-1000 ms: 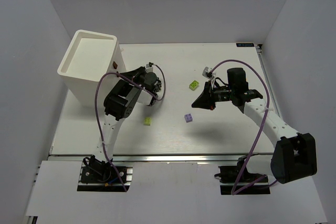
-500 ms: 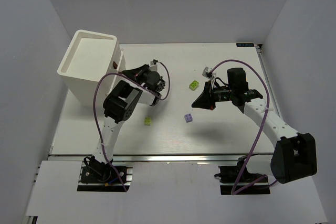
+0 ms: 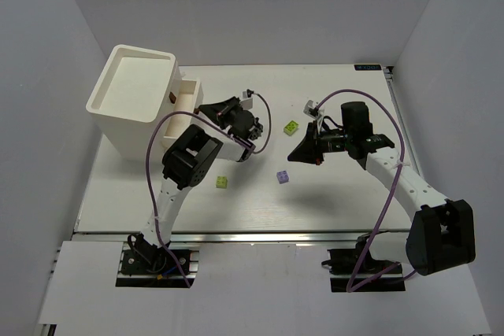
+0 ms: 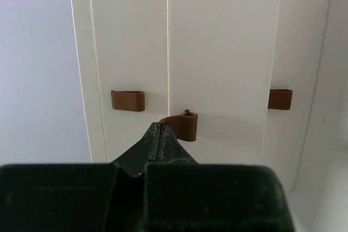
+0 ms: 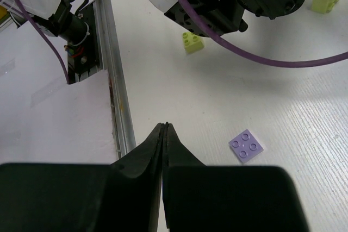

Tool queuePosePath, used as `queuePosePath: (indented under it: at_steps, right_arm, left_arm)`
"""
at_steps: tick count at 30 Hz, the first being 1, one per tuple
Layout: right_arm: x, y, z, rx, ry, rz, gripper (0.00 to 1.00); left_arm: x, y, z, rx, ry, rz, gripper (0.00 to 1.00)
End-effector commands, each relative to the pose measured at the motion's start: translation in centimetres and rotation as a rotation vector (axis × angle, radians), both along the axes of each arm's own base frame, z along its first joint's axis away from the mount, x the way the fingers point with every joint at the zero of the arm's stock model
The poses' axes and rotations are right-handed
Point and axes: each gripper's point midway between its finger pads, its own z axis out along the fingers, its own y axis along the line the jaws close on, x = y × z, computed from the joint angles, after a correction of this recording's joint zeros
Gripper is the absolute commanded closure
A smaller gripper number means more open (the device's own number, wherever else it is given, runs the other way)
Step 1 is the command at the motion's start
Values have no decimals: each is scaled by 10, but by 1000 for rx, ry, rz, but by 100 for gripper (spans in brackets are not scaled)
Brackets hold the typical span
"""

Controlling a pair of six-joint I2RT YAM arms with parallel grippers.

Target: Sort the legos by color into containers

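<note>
The left gripper (image 4: 159, 127) is holding its fingers pressed fully together at the near end of a brown knob (image 4: 186, 125). The fingertips are covering the contact, so it is probably pinching that knob rather than only touching it. The knob is sitting on a drawer (image 3: 187, 94) that is standing partly out of the side of the cream box (image 3: 134, 88), at the far left of the table (image 3: 339, 202).

The right gripper (image 5: 165, 127) is hanging over the middle of the table with its fingers closed tight and nothing between them.

A lavender brick (image 3: 282, 176) is lying flat, studs up, near the right gripper's tips but apart from them. One yellow-green brick (image 3: 222, 182) is lying beside the left arm. A second yellow-green brick (image 3: 291, 127) is lying farther back, between the two grippers.
</note>
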Motion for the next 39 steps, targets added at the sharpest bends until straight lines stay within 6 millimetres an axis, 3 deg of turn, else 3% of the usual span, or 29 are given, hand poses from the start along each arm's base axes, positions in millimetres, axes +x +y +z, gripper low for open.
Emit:
queuePosePath:
  at_steps: [1,7,10,12,13,14,19,26,31,34,39]
  right_arm:
    - [4,-1,19,27,-60,14,98]
    - [5,-2,21,29,-66,8,97]
    - [6,-3,20,27,-62,5,89]
    - [6,-4,20,26,-60,1,77]
    - [7,-5,20,27,-63,0,74]
    - [7,-5,20,25,-65,-2,69]
    - [10,-8,18,18,-59,-13,62]
    - [21,-18,22,-12,-90,-58,56]
    - [46,-42,31,-90,-170,-208,47]
    - [56,-55,43,-117,-229,-305,39]
    - [69,-70,58,-133,-252,-395,36]
  left_arm:
    - [-33,0,11,-449,-374,97,100]
    - [-36,-14,9,-453,-363,67,100]
    - [-36,-14,10,-456,-366,67,100]
    - [-38,-18,9,-459,-365,58,90]
    - [-38,-18,10,-460,-366,58,77]
    - [-39,-17,10,-460,-366,58,70]
    - [-43,-23,10,-453,-349,40,54]
    - [-48,-24,4,-409,-299,30,52]
    - [-50,-22,8,-401,-289,29,51]
    - [-54,-29,11,-401,-282,9,50]
    - [-61,-46,17,-398,-260,-38,38]
